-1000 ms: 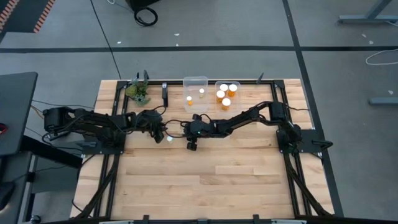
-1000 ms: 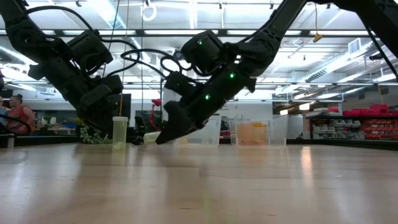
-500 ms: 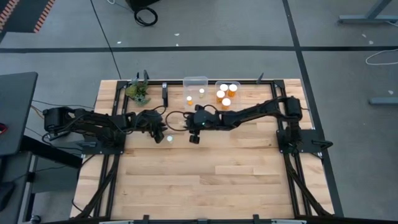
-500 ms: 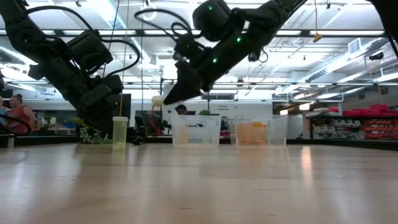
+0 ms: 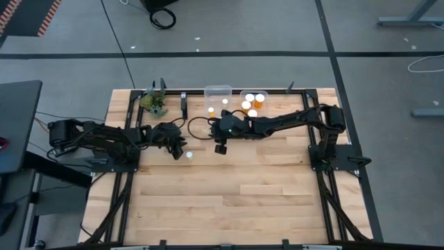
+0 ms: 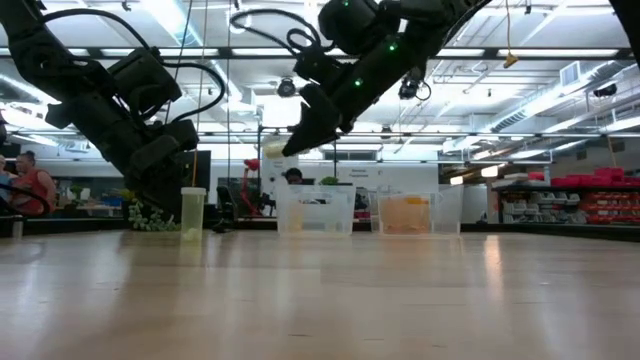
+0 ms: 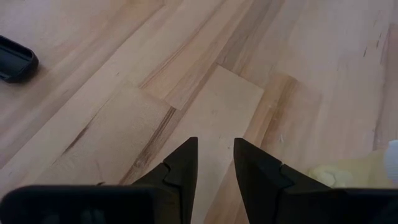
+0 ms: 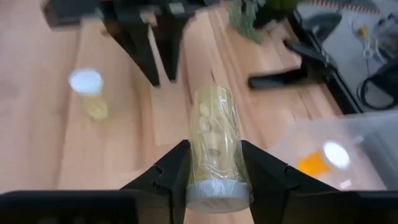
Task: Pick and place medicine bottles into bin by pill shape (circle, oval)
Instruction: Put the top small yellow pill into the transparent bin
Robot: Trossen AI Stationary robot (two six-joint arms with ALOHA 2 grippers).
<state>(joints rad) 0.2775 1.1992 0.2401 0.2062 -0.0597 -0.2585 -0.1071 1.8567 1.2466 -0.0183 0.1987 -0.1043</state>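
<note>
Bottle (image 8: 215, 134), long axis running out ahead, sits pinched between right fingers (image 8: 168, 174); bins (image 8: 348, 143) beyond; left fingers (image 7: 186, 165) slightly spread, empty.

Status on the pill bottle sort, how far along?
Mostly done: two bottles sit in the left bin, four in the right bin. In hand: the right gripper holds a bottle in the air near the bins. Left: one bottle stands on the table by the left gripper, whose jaws are apart.

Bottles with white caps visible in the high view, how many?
7. Two in the left clear bin. Four in the right bin; the right arm may hide more. One on the table by the left gripper.
</note>
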